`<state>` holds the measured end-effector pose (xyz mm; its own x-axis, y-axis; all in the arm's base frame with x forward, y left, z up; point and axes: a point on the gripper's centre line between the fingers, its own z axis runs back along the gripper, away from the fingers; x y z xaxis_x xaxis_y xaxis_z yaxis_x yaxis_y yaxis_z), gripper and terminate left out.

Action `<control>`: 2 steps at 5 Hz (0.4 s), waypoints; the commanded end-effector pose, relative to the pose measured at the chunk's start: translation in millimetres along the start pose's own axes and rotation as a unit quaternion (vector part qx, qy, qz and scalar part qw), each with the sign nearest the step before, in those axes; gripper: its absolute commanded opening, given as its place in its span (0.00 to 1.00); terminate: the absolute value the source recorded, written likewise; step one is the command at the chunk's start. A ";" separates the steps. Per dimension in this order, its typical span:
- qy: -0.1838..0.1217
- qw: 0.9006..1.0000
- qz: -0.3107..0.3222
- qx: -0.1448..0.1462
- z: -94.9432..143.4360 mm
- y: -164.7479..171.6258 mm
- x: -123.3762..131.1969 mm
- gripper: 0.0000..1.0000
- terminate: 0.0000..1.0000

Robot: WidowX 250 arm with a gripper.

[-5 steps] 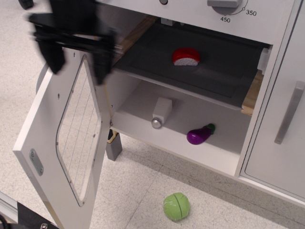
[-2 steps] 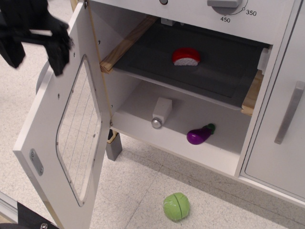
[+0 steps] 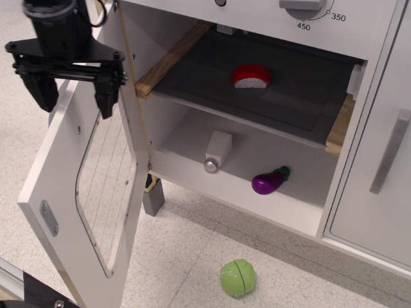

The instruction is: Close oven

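The white toy oven (image 3: 270, 115) stands open. Its door (image 3: 87, 192), with a wire-lined clear window, swings out to the left. Only a bit of the grey bar handle shows behind the door's left edge. A dark grey tray shelf (image 3: 282, 90) holds a red and white toy food piece (image 3: 250, 76). The numbered dial (image 3: 302, 5) is at the top. My black gripper (image 3: 72, 95) is open, its two fingers pointing down and straddling the door's top edge. One finger (image 3: 105, 96) is on the inner side and one finger (image 3: 40, 90) is on the outer side.
On the oven's bottom shelf lie a white block with a metal cap (image 3: 217, 151) and a purple toy eggplant (image 3: 270, 181). A green toy cabbage (image 3: 237, 277) lies on the floor in front. A plain white cabinet door with a silver handle (image 3: 388, 151) is at the right.
My gripper swung from over the door's hinge side out to the left, then came back right and settled over the door's top edge. The door has not moved.
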<state>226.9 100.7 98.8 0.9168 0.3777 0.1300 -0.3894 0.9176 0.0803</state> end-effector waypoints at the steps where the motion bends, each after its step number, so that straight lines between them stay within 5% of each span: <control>1: -0.010 0.996 0.077 -0.040 3.4 -44.1 3.1 1.00 0.00; 2: -0.008 0.988 0.135 -0.071 8.1 -70.6 13.3 1.00 0.00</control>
<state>259.2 42.5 91.8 0.7703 0.6283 0.1090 -0.6235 0.7779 -0.0779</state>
